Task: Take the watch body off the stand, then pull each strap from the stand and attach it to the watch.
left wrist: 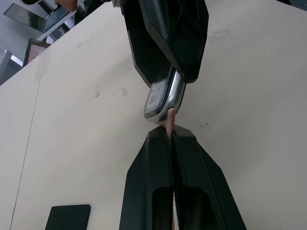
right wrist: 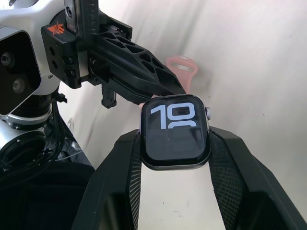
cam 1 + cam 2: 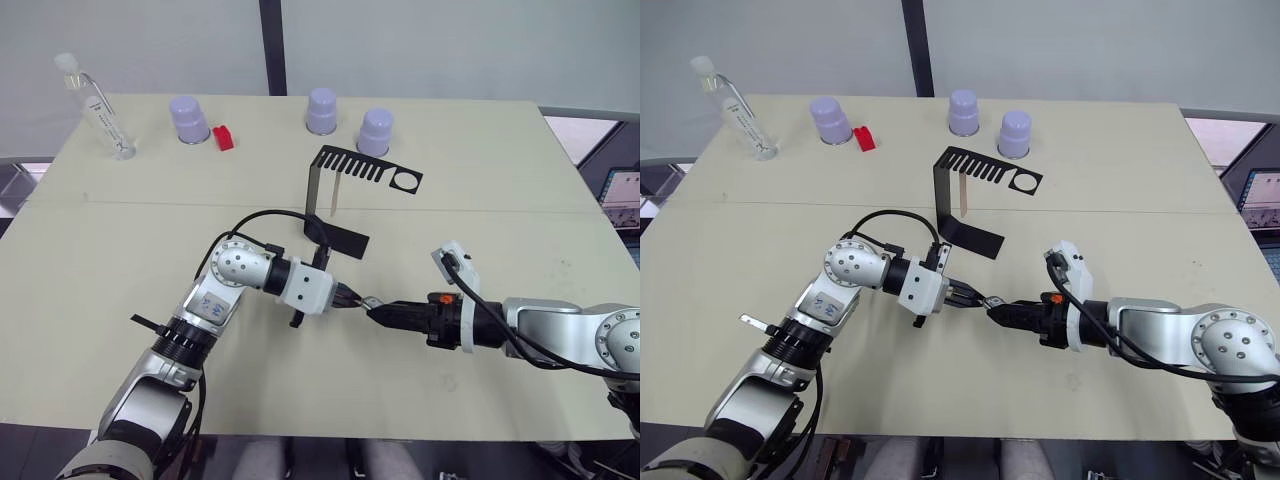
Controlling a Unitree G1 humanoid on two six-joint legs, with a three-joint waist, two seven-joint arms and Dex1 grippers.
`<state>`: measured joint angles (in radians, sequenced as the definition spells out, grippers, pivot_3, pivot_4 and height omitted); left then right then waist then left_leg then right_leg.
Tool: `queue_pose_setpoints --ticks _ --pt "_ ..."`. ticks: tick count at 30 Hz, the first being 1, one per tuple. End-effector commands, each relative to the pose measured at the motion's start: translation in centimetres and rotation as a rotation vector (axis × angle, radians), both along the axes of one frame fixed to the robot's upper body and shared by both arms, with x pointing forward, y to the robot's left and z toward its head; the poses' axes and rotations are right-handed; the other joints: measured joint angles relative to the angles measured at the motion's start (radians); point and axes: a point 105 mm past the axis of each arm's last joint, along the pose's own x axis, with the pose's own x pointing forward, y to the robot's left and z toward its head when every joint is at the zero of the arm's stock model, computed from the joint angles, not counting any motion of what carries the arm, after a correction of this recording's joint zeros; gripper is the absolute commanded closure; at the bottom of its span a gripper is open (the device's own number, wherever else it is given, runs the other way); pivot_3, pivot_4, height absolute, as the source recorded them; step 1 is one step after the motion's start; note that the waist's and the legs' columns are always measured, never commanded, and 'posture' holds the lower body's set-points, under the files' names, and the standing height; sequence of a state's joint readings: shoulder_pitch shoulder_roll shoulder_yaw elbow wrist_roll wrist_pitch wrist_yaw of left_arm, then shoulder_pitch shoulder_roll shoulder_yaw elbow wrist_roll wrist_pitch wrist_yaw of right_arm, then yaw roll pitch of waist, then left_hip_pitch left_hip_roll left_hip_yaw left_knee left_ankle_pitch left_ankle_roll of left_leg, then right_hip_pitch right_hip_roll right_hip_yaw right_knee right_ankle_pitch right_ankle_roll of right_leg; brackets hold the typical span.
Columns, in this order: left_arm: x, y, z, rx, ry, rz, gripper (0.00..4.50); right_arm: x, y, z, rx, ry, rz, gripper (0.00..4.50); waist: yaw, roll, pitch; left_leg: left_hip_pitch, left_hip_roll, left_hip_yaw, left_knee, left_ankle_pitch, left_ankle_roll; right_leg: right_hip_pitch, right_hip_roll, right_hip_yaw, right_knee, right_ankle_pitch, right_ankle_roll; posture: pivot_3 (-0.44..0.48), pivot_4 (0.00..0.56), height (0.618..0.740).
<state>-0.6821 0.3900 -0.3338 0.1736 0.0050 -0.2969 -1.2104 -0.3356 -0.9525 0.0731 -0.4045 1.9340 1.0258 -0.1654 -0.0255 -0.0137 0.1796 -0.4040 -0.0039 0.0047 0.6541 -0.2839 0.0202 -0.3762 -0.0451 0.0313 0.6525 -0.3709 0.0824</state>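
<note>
The right gripper (image 2: 175, 143) clamps the watch (image 2: 174, 132) by its two sides, screen lit, low over the table (image 3: 120, 260) in front of the stand (image 3: 345, 195). The left gripper (image 1: 170, 136) meets it tip to tip, its fingers (image 1: 148, 177) pressed together on a pink strap (image 1: 169, 123) whose end touches the watch's edge; the strap's looped end (image 2: 182, 64) shows past the left fingers. A second strap (image 3: 966, 196) hangs from the stand's comb arm. Three purple cups (image 3: 322, 110) stand along the far edge, well apart from the grippers.
</note>
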Motion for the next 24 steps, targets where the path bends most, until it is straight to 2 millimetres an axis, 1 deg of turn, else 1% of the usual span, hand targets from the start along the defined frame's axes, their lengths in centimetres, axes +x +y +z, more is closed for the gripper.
queue_pose_setpoints --ticks 1,8,16,24 --pt "-1.03 -2.11 1.54 -0.063 -0.045 -0.071 4.5 -0.91 1.21 0.84 0.052 -0.006 0.074 3.01 0.0 0.0 0.0 0.0 0.0 0.0 0.0 0.0 0.0 0.0 0.0 0.0 0.0 0.0 0.0 0.0 0.15 0.74" --pt "-1.05 -2.07 1.57 -0.063 -0.04 -0.068 4.5 -0.76 1.06 0.76 0.051 -0.001 0.065 3.01 0.0 0.0 0.0 0.0 0.0 0.0 0.0 0.0 0.0 0.0 0.0 0.0 0.0 0.0 0.0 0.0 0.15 0.74" --pt "-0.99 -2.13 1.55 -0.06 -0.04 -0.069 4.5 -0.89 1.48 1.1 0.067 -0.016 0.081 3.01 0.0 0.0 0.0 0.0 0.0 0.0 0.0 0.0 0.0 0.0 0.0 0.0 0.0 0.0 0.0 0.0 0.15 0.74" --pt "-1.04 -2.17 1.53 -0.06 -0.038 -0.073 4.5 -0.91 1.49 0.98 0.068 -0.013 0.073 3.01 0.0 0.0 0.0 0.0 0.0 0.0 0.0 0.0 0.0 0.0 0.0 0.0 0.0 0.0 0.0 0.0 0.15 0.74"
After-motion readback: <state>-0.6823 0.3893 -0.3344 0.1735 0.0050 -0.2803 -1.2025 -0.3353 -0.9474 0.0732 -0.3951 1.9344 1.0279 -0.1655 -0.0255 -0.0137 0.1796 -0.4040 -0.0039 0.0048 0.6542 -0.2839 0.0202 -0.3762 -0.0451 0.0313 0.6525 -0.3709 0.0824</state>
